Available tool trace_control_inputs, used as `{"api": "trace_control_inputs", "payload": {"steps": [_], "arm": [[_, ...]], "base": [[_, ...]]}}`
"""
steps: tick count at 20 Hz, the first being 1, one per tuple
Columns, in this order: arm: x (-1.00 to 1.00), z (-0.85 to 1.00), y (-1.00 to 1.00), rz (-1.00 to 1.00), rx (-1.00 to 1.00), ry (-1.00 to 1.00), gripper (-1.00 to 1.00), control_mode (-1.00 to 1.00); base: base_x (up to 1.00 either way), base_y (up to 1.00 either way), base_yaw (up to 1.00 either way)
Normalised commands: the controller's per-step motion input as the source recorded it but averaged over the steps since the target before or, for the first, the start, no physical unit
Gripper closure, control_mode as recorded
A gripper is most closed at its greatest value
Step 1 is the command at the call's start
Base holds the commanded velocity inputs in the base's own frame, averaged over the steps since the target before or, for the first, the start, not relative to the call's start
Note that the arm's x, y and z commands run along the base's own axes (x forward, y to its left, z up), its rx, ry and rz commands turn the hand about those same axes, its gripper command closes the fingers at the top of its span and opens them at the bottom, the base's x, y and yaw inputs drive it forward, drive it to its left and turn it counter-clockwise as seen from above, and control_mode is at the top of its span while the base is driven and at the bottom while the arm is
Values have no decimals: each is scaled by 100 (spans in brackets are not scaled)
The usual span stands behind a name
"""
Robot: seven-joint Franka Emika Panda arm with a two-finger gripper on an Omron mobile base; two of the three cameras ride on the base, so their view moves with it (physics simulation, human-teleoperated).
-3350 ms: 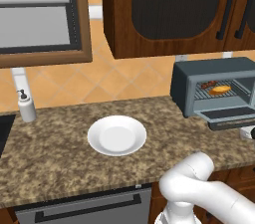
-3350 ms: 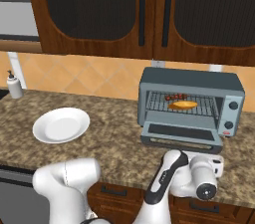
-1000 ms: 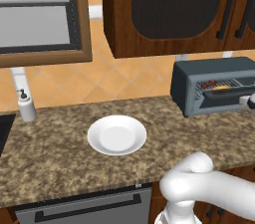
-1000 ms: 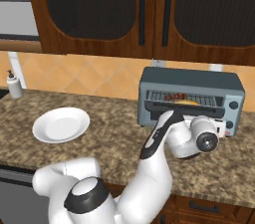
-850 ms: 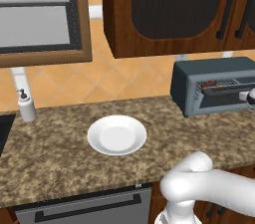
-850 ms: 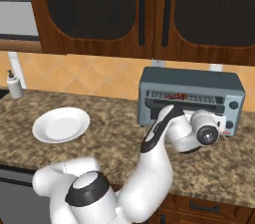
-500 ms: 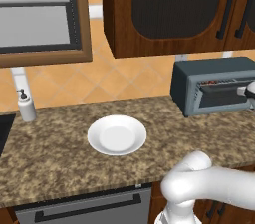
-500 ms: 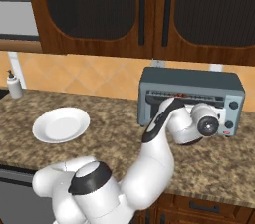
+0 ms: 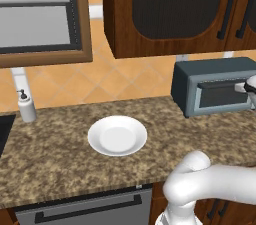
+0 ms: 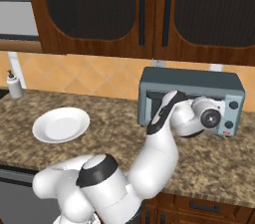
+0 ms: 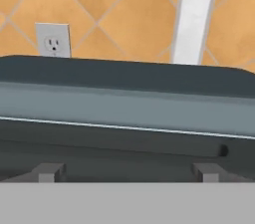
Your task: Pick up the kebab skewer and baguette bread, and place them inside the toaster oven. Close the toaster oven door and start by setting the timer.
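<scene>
- The toaster oven [image 10: 191, 101] stands on the counter [image 10: 119, 128] against the tiled wall. Its door [image 9: 220, 96] looks swung up flat against the front, or very nearly so, with the hand pressed close in front of it. My reading is that the arm is there to push the door home.
- The claw [image 10: 196, 113] sits right at the oven's front, near the upper part of the door. The wrist and arm cover it, but the fingers can be made out in the hand view; by every sign the jaws stand wide apart, and nothing appears to be held between them.
- In the hand view the oven's dark top edge and a grey band below it lie straight ahead and very close. The claw's two open fingers show at the lower edge, which suits a push rather than a grip.
- To the claw's right is the control panel with its knobs [image 10: 233, 105], the place for setting the timer, by my judgement not yet turned.
- The skewer and bread cannot be seen. I take them to be inside, behind the dark glass and the arm.
- Well to the claw's left lies a white plate [image 9: 117, 135] with nothing on it. A soap bottle [image 9: 26, 106] stands farther left.
</scene>
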Motion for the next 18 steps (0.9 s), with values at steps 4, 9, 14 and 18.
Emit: {"api": "trace_control_inputs", "payload": {"steps": [4, 9, 14, 18], "arm": [[27, 0, 13, 9, -1, 0, -100, -100], [-1, 0, -5, 3, 0, 0, -100, -100], [-47, 0, -51, 0, 1, 0, -100, -100], [-54, 0, -68, 0, 3, 0, -100, -100]], "base": [[0, 0, 0], [0, 0, 0], [0, 0, 0], [0, 0, 0]]}}
